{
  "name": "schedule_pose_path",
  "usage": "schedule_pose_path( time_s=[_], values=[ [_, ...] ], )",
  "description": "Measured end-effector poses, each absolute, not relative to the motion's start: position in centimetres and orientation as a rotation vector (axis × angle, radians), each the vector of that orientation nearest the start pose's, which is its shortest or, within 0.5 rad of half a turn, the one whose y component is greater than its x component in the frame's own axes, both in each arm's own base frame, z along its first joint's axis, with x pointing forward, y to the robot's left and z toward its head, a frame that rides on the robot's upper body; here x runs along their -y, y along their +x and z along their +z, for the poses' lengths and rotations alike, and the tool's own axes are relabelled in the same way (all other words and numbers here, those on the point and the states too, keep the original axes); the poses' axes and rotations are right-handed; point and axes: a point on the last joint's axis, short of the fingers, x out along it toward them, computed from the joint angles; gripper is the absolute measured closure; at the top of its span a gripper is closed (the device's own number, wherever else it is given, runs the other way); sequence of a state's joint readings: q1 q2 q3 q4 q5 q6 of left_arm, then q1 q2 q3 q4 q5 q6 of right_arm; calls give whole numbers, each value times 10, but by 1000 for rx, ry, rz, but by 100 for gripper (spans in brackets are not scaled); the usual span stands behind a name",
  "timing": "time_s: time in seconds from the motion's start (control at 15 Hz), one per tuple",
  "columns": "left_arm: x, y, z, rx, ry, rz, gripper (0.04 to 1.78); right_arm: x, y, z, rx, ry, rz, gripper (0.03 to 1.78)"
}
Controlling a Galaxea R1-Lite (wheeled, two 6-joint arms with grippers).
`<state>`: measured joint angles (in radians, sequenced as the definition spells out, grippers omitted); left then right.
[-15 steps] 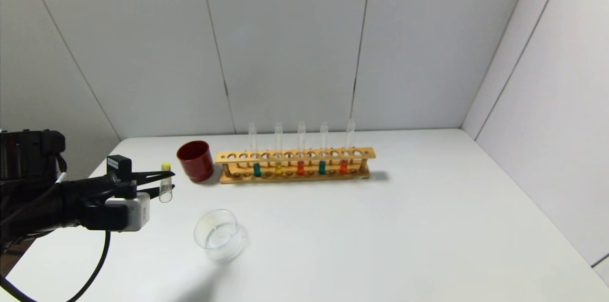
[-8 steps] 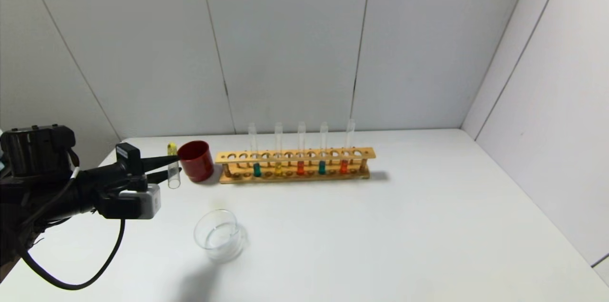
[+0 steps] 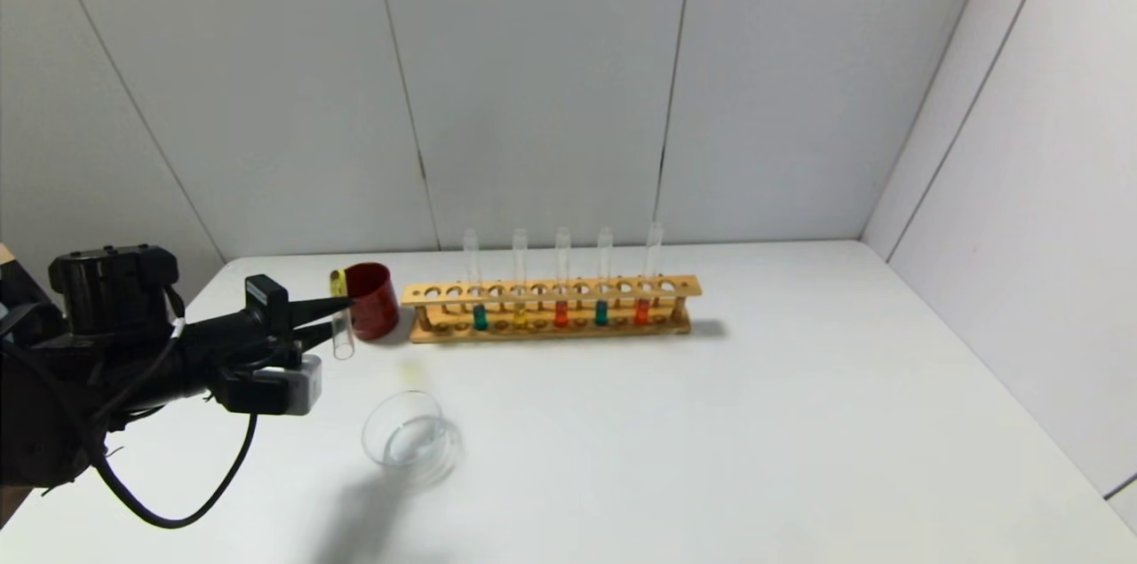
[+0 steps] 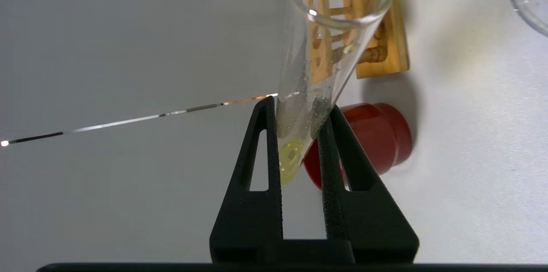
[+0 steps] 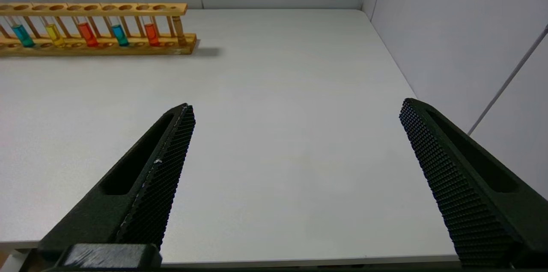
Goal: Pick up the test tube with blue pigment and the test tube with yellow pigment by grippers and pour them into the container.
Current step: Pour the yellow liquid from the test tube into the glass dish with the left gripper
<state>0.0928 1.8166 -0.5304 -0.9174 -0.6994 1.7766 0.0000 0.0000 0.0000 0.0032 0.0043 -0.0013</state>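
Note:
My left gripper [image 3: 337, 315] is shut on the test tube with yellow pigment [image 3: 341, 320], held above the table beside the red cup, round end up and mouth down. In the left wrist view the tube [image 4: 308, 92] sits between the black fingers [image 4: 269, 143] with only a little yellow left in its round end. The clear glass container [image 3: 409, 438] stands on the table, nearer me and right of the gripper. Two test tubes with blue pigment [image 3: 480, 316] [image 3: 601, 313] stand in the wooden rack [image 3: 551, 290]. My right gripper [image 5: 297, 107] is open and empty over bare table.
A dark red cup [image 3: 371, 299] stands just left of the rack, close to the held tube. The rack also holds an amber-yellow tube [image 3: 520, 315] and two orange-red tubes [image 3: 560, 313]. A faint yellowish mark [image 3: 410, 373] lies behind the dish. Walls close in the back and right.
My left gripper has carried the yellow tube a little to the right and farther back, closer to the red cup. The dish and rack have not moved.

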Motion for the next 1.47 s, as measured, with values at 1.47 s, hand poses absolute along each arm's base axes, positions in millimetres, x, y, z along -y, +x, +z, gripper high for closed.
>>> schedule_pose_path(
  time_s=[1.47],
  values=[
    [-11, 309, 73, 237, 1592, -783, 151, 0, -23, 75, -3, -1, 4, 6]
  ],
)
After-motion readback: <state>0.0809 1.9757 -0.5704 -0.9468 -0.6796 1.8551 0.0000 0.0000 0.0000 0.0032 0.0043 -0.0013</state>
